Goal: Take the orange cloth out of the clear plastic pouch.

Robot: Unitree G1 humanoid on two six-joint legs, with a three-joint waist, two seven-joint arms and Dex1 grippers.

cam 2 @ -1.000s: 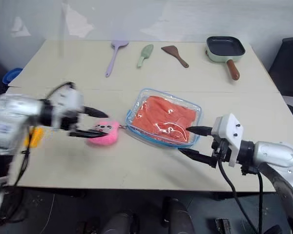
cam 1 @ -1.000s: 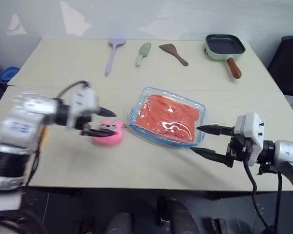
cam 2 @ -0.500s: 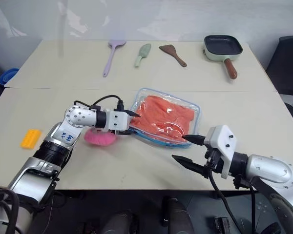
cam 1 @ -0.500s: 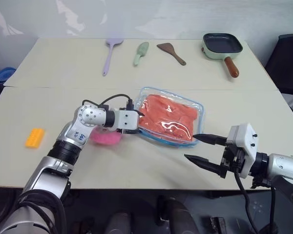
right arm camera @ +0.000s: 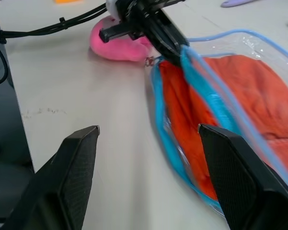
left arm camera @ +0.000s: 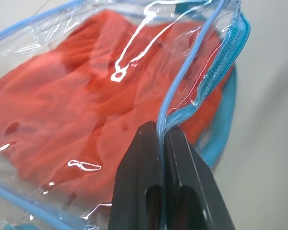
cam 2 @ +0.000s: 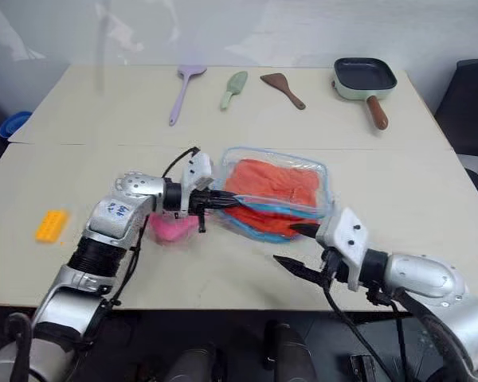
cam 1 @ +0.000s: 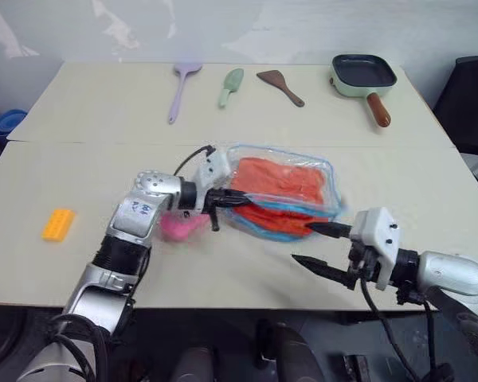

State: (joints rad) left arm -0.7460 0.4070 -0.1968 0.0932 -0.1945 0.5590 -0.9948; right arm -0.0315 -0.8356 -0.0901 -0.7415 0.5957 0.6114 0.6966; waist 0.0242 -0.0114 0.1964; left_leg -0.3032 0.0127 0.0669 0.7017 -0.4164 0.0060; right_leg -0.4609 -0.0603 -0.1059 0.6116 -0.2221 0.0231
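Pinching the clear plastic pouch (cam 1: 291, 179) by its blue edge, left jaws clamped; right jaws wide; orange cloth (cam 1: 283, 185) inside.

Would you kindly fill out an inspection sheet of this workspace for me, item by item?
Surface: beige table, a seam running across it.
Job's things: clear plastic pouch mid-table, its top edge lifted open; orange cloth inside it.
Clutter: pink plush toy beside the pouch; orange block; purple spatula, green spatula, brown spatula and a pan along the far edge.
End effectors: left end effector shut on the pouch's blue-edged rim; right end effector open, near the pouch, touching nothing.
Cables: black cable looping over the left wrist.
Surroundings: blue object and a dark chair off the table's sides.
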